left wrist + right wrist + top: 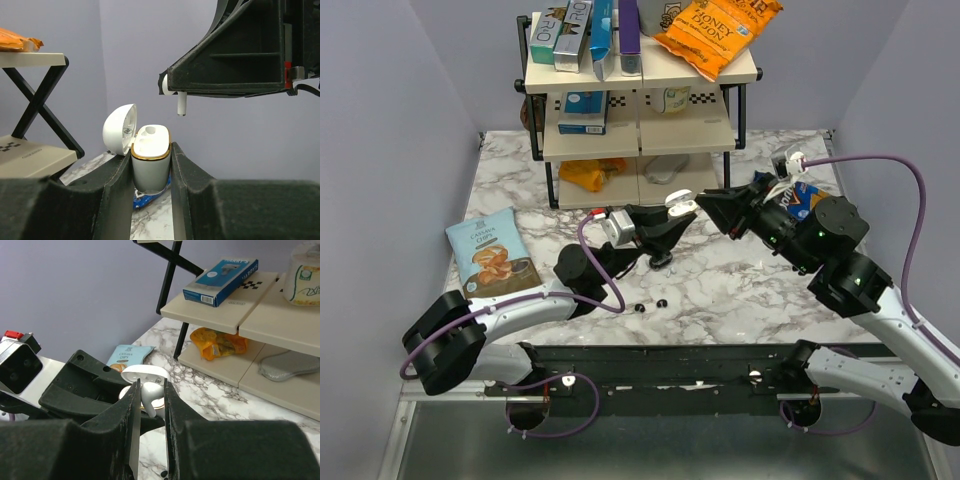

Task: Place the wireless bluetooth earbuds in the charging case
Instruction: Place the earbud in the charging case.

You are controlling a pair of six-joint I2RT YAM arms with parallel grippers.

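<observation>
The charging case (150,155) is white with a gold rim, upright, with its lid (119,129) flipped open to the left. My left gripper (151,167) is shut on the case body and holds it above the table; it also shows in the top view (665,218). My right gripper (151,390) is shut on a white stemmed earbud (151,397). In the left wrist view the earbud (181,103) hangs stem down, a little above and right of the case's open wells, not touching. I see no second white earbud.
Two tiny black pieces (638,307) lie on the marble table in front of the grippers. A snack shelf (640,130) stands behind, with a grey oval thing (290,365) on its lowest level. A chips bag (492,255) lies at the left, and a blue packet (800,200) under the right arm.
</observation>
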